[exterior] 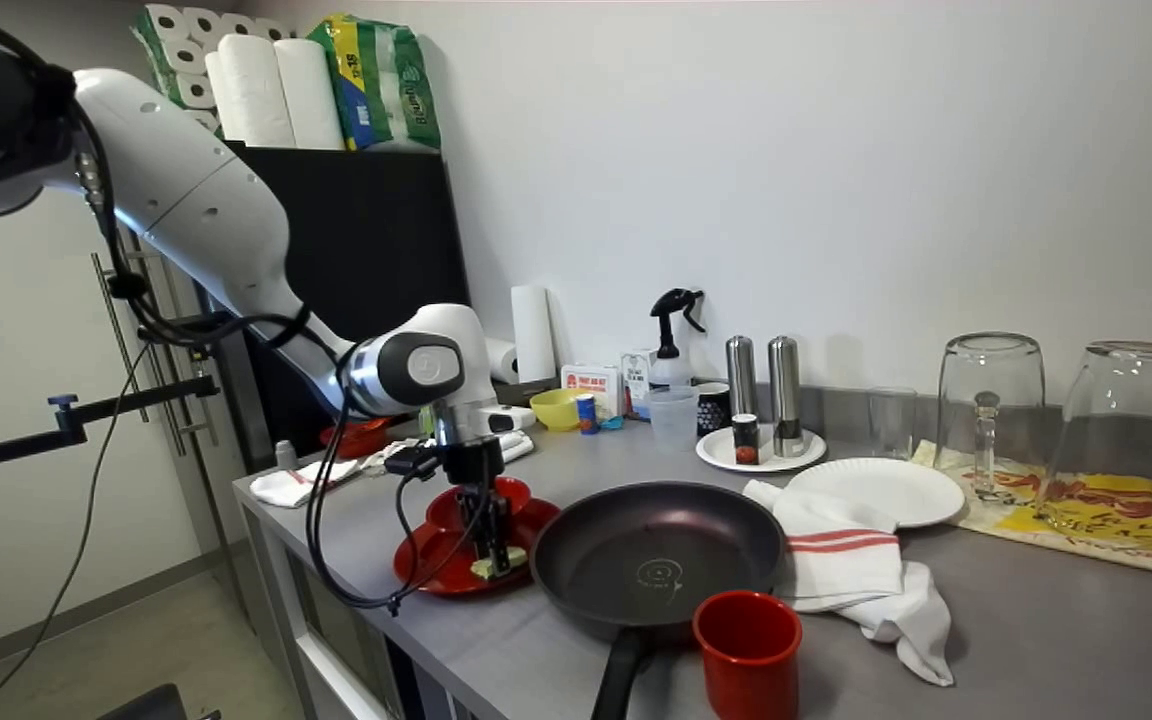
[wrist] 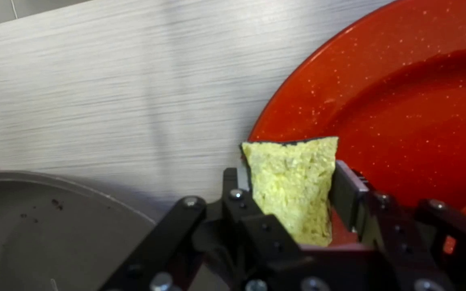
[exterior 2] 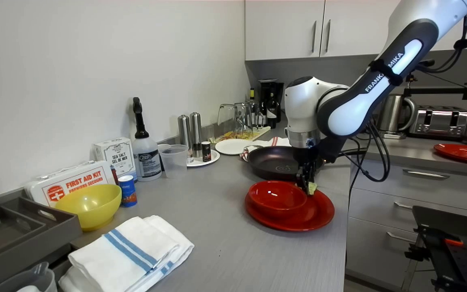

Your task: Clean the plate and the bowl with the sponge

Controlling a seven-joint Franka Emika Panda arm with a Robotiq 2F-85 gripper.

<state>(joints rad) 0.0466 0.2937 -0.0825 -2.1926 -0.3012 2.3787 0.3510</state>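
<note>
One sponge (wrist: 291, 194) is pinched by the gripper (wrist: 293, 182) w/ jaws part-way apart; plate (exterior 2: 318, 209) & bowl (exterior 2: 278, 196) cld be tipped if one side's pushed too hard

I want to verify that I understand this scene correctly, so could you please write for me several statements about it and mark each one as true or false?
1. The gripper holds the yellow-green sponge. True.
2. The red bowl stands on the red plate. True.
3. The red bowl is upside down. False: its opening faces up.
4. The white dish towel beside the black frying pan has red stripes. True.
5. The yellow-green sponge lies inside the black frying pan. False: the gripper has it at the rim of the red plate.
</note>
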